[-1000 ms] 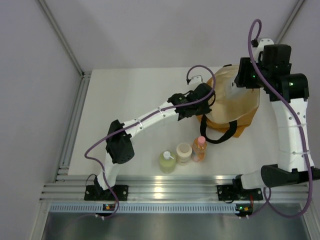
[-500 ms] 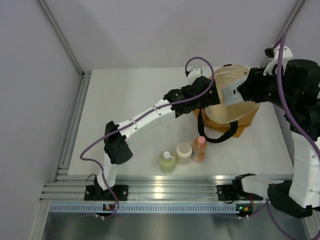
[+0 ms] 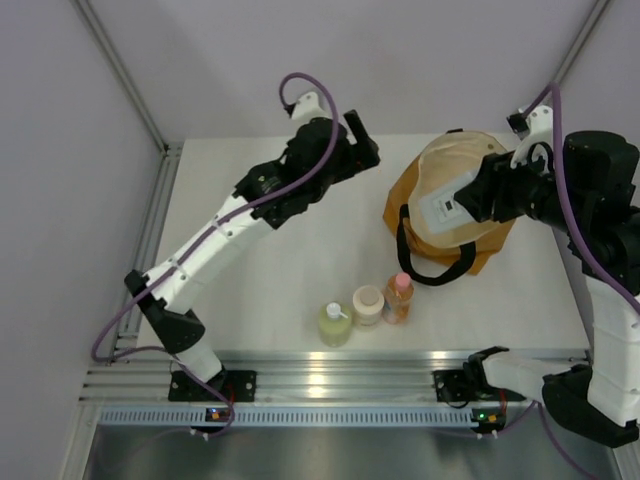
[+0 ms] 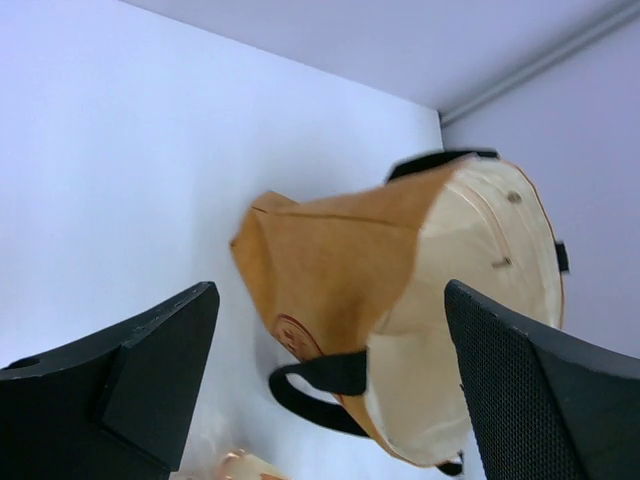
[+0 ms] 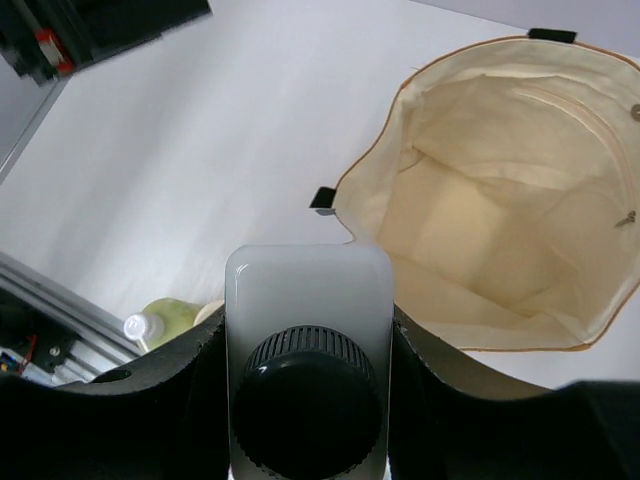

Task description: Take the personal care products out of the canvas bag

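Left pincer [image 4: 328, 300]: spread wide, nothing gripped; the bag [image 4: 340, 260] is seen ahead of it, apart. Pump bottle [image 3: 334, 325], jar [image 3: 368, 305] and orange bottle [image 3: 399, 298]: stood in a row on the table [image 3: 250, 250], nearer the arm bases than either pincer. Right pincer [image 5: 308, 370]: closed on a clear black-capped bottle [image 5: 308, 290], held over the bag's open mouth.

Three bottles [image 3: 334, 325], one jar [image 3: 368, 305], one bag [image 3: 493, 243]
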Tool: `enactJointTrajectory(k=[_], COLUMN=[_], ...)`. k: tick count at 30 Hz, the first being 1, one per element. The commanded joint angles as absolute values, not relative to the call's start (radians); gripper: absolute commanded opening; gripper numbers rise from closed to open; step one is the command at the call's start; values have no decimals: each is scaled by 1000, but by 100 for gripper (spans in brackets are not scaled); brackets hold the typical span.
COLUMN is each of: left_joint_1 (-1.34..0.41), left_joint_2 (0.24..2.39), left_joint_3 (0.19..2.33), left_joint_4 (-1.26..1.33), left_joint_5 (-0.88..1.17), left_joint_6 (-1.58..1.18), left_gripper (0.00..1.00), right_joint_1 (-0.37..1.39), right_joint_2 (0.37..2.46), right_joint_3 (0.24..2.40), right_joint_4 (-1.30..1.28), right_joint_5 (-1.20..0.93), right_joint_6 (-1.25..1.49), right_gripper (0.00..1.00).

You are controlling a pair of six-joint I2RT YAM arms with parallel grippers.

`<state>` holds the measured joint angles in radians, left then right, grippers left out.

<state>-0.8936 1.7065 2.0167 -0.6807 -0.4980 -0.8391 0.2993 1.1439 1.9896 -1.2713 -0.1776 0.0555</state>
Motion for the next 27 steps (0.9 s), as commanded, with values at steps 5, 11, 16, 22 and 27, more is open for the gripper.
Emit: enactJointTrajectory(k=[5, 11, 16, 22, 27], left_joint_1=[-629, -548, -541, -535, -535], left_joint_2=[1479, 1318, 1275, 1189, 1128], left_joint_3=[1777, 1626, 1594, 1542, 1487], left_joint_4=[-698, -750, -819, -929, -1002], left_joint_5=[-495, -497, -509, -549, -557], left_joint_6=[-822, -712, -640, -574, -543], left_gripper=[98, 98, 98, 98, 98], right_joint_1=[391, 616, 706, 750, 758], right_joint_2=[1192, 1278, 1338, 1367, 1365], right_joint_3=[2063, 2071, 2036, 1953, 1867], right_joint_4=[-1135, -1128, -1097, -1019, -970], right_joint_5=[-275, -233, -227, -297, -360], right_joint_6=[38, -154, -265, -368, -468], right_gripper=[0, 0, 0, 0, 0])
